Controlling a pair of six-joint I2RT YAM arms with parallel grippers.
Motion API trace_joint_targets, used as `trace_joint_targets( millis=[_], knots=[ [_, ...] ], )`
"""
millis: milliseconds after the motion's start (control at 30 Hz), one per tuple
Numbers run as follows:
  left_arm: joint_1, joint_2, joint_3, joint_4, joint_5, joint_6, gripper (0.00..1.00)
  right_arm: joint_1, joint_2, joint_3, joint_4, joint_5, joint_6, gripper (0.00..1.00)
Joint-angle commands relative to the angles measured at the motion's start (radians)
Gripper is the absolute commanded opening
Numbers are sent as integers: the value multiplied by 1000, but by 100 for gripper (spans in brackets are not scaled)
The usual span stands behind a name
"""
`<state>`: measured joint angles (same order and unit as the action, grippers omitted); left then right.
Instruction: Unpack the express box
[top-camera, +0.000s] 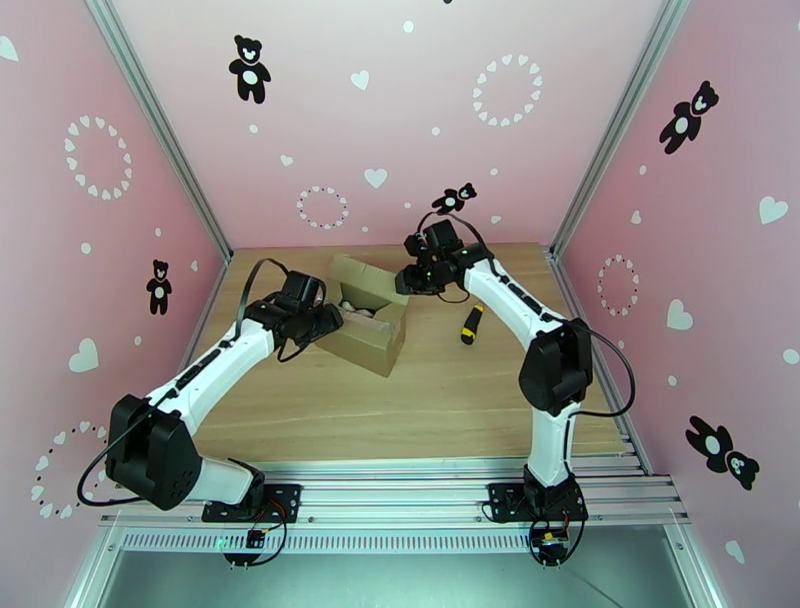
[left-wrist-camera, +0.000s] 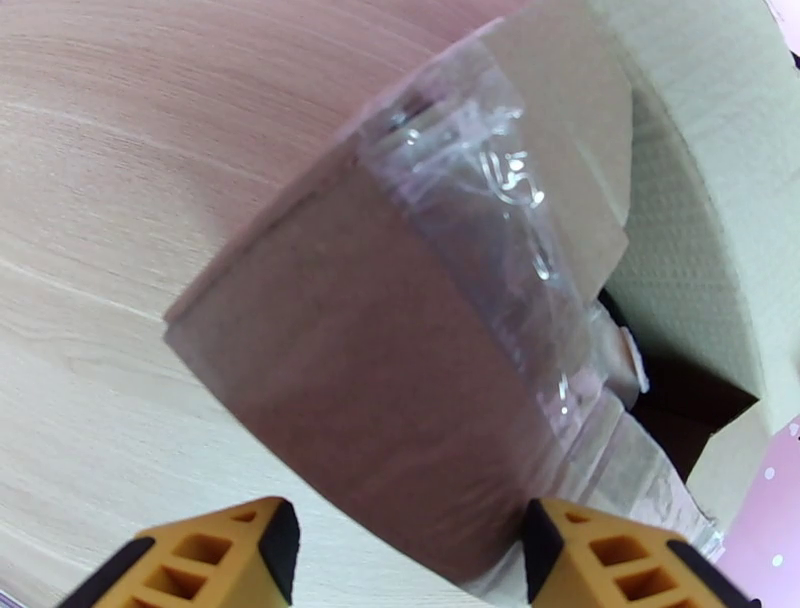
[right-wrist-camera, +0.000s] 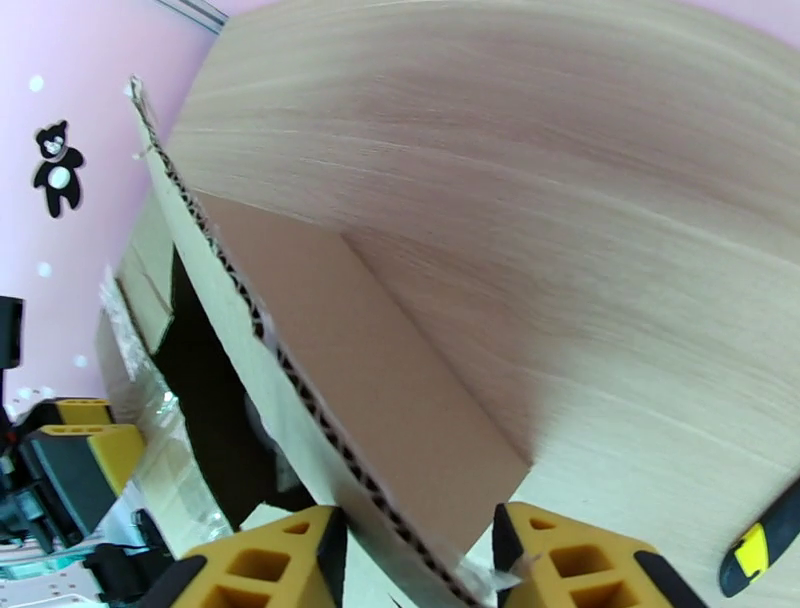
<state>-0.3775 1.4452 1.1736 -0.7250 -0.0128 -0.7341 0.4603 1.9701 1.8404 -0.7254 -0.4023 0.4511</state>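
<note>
The opened express box (top-camera: 372, 338) sits far-centre on the table (top-camera: 450, 410). The left gripper (top-camera: 337, 319), fingers apart, straddles its taped left end. The right gripper (top-camera: 401, 283) has a finger either side of the right flap (right-wrist-camera: 380, 400); whether it is gripping is unclear.

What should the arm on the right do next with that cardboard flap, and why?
Probably close the right gripper onto the flap of the express box. The flap's corrugated edge sits between its fingers with a gap showing, so it looks ungripped. The left gripper straddles the box's taped end, seemingly steadying it, so a firm pinch would let the flap be folded back.
</note>
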Motion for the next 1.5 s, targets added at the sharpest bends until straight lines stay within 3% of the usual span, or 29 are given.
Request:
trace_joint_targets(
  millis=[0, 200, 533, 733, 867, 1000, 1467],
  knots=[
    [12, 38, -6, -135, -74, 32, 65, 1, -48, -34, 29, -97, 39, 39],
    [29, 38, 7, -146, -88, 47, 65, 1, -54, -105, 67, -170, 99, 31],
    [48, 51, 48, -159, -120, 73, 65, -1, -143, -311, 149, -204, 214, 27],
    [49, 49, 65, -160, -132, 84, 65, 0, -259, -365, 105, -95, 176, 53],
    [49, 25, 69, -163, -136, 95, 65, -1, -295, -287, 40, -13, 109, 60],
    [49, -13, 74, -175, -138, 90, 65, -1, -263, -152, 6, -20, 51, 62],
    [49, -72, 28, -180, -105, 31, 66, 84, 159, 428, -162, -106, -235, 70]
  ],
)
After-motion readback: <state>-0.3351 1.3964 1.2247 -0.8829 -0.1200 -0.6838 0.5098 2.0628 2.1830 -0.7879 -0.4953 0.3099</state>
